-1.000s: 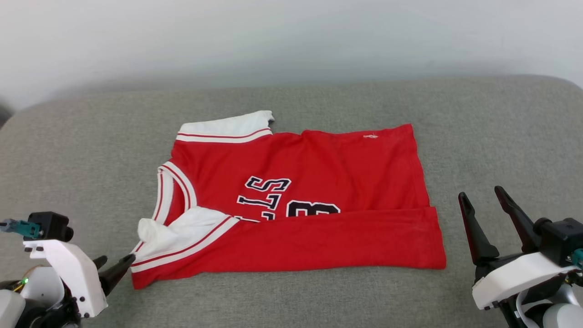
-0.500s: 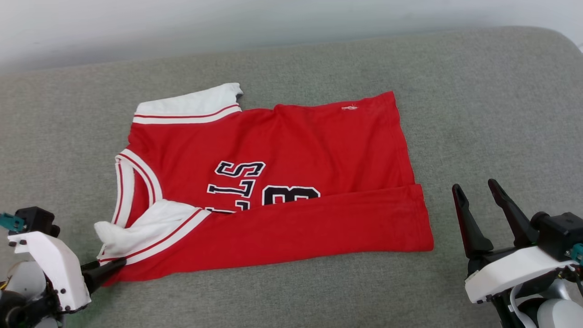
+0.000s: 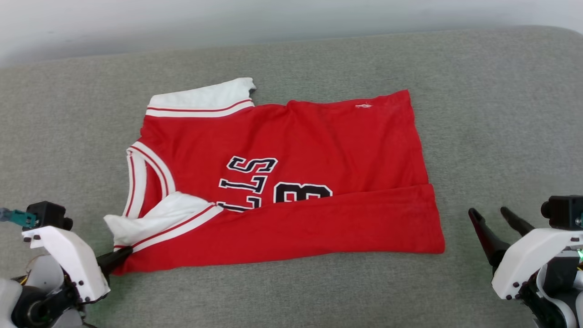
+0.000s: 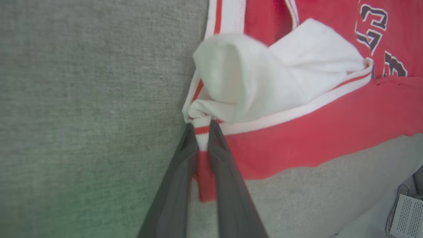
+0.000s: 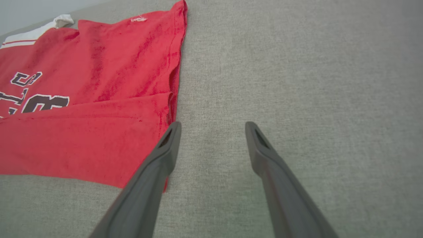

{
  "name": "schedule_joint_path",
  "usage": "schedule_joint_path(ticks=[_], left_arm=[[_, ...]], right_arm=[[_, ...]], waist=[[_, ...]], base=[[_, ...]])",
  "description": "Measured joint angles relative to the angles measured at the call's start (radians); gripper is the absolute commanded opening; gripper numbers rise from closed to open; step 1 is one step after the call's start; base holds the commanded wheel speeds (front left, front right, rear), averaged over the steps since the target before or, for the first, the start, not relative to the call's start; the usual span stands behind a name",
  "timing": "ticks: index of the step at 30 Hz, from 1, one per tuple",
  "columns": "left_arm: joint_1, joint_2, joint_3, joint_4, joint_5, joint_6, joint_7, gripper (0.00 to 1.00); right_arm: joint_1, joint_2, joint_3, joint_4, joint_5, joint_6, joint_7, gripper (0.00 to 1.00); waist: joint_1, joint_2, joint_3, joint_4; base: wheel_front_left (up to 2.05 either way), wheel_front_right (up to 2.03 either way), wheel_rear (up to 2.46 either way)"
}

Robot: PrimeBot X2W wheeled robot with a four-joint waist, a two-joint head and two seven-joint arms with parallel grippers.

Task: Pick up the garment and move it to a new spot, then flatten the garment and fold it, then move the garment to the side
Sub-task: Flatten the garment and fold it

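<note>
Jaws (left) on half-folded red garment [image 3: 319,136]

1. A grey, woven, cushioned surface [image 3: 492,114] with a rounded far right corner spans the head view.
2. Behind it stands a plain, pale wall [image 3: 273,18], softly and evenly lit.
3. In the left wrist view's lower right corner, past the cushion's edge, lie a white printed sheet [image 4: 408,215] and a thin cable [image 4: 393,211].

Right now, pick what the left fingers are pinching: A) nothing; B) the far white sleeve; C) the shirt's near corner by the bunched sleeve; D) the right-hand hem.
C: the left wrist view shows the left fingers closed on the striped trim and red corner of the shirt.
</note>
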Motion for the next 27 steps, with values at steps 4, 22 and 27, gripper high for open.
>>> schedule_joint_path(ticks=[4, 22, 27], left_arm=[[-0.002, -0.004, -0.004, -0.055, 0.013, 0.000, -0.039, 0.00], [-0.019, 0.004, -0.042, -0.237, 0.114, 0.004, -0.132, 0.00], [-0.016, -0.006, -0.039, -0.230, 0.126, 0.012, -0.166, 0.00]], right_arm=[[-0.019, 0.000, -0.009, 0.013, 0.024, 0.000, 0.167, 1.00], [-0.136, 0.016, 0.044, 0.165, 0.047, -0.002, 0.328, 0.00], [-0.145, 0.015, 0.059, 0.171, 0.043, 0.000, 0.332, 0.00]], waist=[[0.0001, 0.0000, 0.001, 0.027], [0.0001, 0.0000, 0.050, 0.124], [0.0002, 0.0000, 0.029, 0.120]], base=[[0.00, 0.00, 0.00], [0.00, 0.00, 0.00], [0.00, 0.00, 0.00]])
